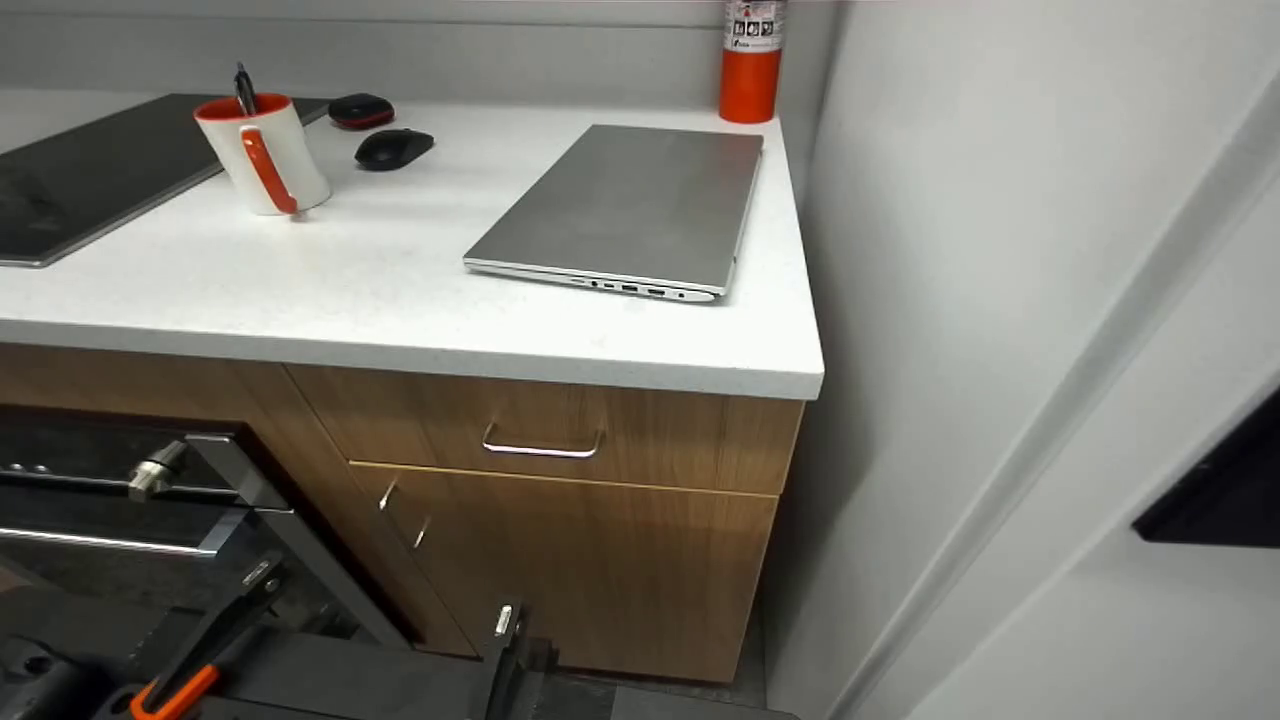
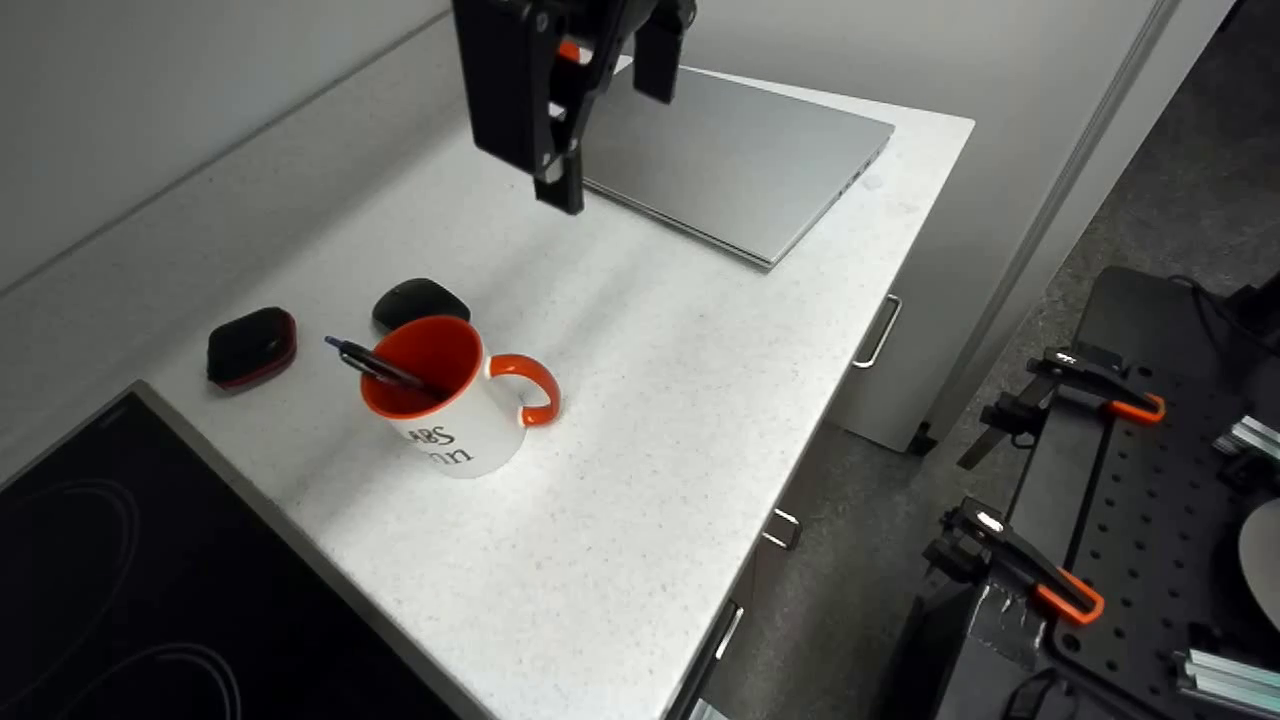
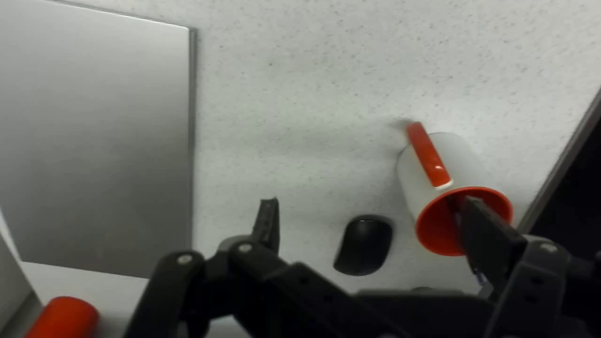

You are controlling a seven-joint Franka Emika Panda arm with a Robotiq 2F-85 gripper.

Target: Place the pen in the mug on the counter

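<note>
The white mug with orange-red inside and handle stands on the white counter (image 1: 400, 290) in both exterior views (image 1: 295, 165) (image 2: 490, 425). The dark pen (image 1: 244, 92) leans inside the mug, its blue-tipped end above the rim; it also shows in an exterior view (image 2: 375, 365). My gripper (image 2: 608, 132) is open and holds nothing, above the counter near the laptop. In the wrist view my fingers (image 3: 371, 202) are wide apart. The right finger covers part of the mug (image 3: 465, 157) and most of the pen; only the pen's end (image 3: 480, 277) shows.
A closed grey laptop (image 1: 630, 200) lies on the counter. A black mouse (image 2: 420, 300) and a dark rounded object with a red edge (image 2: 252, 350) lie by the mug. A black cooktop (image 2: 150, 580) borders it. A red canister (image 1: 750, 85) stands at the back.
</note>
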